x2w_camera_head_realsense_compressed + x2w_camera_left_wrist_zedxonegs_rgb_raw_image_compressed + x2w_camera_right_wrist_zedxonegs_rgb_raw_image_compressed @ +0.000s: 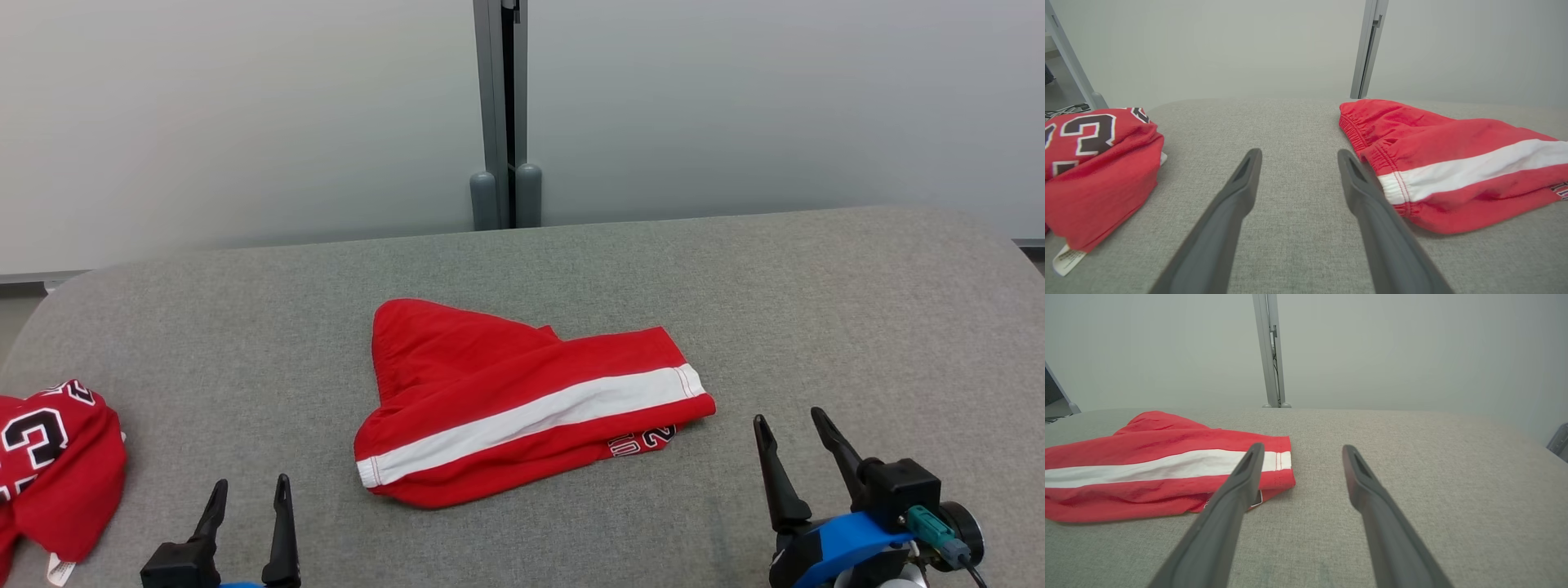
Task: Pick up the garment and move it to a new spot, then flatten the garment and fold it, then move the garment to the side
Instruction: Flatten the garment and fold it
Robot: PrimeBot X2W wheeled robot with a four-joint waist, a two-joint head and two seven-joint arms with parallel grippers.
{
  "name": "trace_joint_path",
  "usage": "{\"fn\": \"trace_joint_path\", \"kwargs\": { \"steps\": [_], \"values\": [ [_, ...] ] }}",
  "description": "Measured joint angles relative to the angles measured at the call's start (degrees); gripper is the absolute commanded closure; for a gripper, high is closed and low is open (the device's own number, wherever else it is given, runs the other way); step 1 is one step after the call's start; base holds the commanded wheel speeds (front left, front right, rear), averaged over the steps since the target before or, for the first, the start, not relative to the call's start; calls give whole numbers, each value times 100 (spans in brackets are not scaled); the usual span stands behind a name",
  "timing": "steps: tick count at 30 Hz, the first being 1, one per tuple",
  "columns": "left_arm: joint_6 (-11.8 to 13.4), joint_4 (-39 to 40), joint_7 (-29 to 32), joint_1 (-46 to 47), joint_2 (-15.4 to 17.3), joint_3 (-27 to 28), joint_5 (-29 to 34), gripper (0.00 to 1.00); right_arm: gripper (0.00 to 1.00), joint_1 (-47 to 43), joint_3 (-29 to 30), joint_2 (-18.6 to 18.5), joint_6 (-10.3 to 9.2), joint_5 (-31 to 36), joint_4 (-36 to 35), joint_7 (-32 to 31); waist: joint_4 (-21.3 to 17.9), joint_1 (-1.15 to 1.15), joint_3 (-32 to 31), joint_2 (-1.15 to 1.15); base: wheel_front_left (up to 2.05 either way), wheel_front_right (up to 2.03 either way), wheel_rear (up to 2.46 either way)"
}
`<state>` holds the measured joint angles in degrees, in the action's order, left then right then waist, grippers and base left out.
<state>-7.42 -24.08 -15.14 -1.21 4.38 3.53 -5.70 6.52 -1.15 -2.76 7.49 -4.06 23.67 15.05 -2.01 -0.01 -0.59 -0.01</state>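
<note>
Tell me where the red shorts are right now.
In the head view the shorts lie centred on the table, ahead of and between the left end effector and right end effector; the jersey sits far left.

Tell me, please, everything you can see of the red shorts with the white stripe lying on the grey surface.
The red shorts lie folded and fairly flat near the middle of the grey fabric surface, which alone touches them. They look like soft knit cloth. A broad white stripe runs along the top layer from the gathered elastic waistband at the robot's left to the stitched hem at its right. A bit of dark-and-white lettering peeps out beneath the near edge.
</note>
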Motion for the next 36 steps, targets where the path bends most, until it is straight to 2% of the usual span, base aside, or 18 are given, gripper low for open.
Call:
{"fn": "trace_joint_path", "kwargs": {
  "steps": [8, 13, 20, 30, 36],
  "values": [
    [0, -29, 0, 0, -56, -51, 18, 0, 0, 6, -31, 0, 0, -48, 14, 0, -19, 0, 7, 0, 0, 0, 0],
    [-1, -153, 1, 11, -49, -677, -565, 0, 0, 5, -125, 1, 0, -64, 42, 0, -80, 1, 172, 1, 0, 0, 0],
    [-2, -155, 0, 150, 352, -1503, -1580, 0, 0, 46, -259, 0, 0, -87, -12, 0, -267, 2, 504, 2, 0, 0, 0],
    [-2, -162, 0, 282, 722, -1903, -2464, 0, 0, 98, -358, -1, 0, -113, -126, 0, -484, 1, 753, 1, 0, 0, 0],
    [-2, -123, 0, 319, 860, -2028, -2730, 0, 0, 103, -420, -1, 0, -115, -160, -1, -586, 2, 829, 2, 0, 0, 0]
  ]
}}
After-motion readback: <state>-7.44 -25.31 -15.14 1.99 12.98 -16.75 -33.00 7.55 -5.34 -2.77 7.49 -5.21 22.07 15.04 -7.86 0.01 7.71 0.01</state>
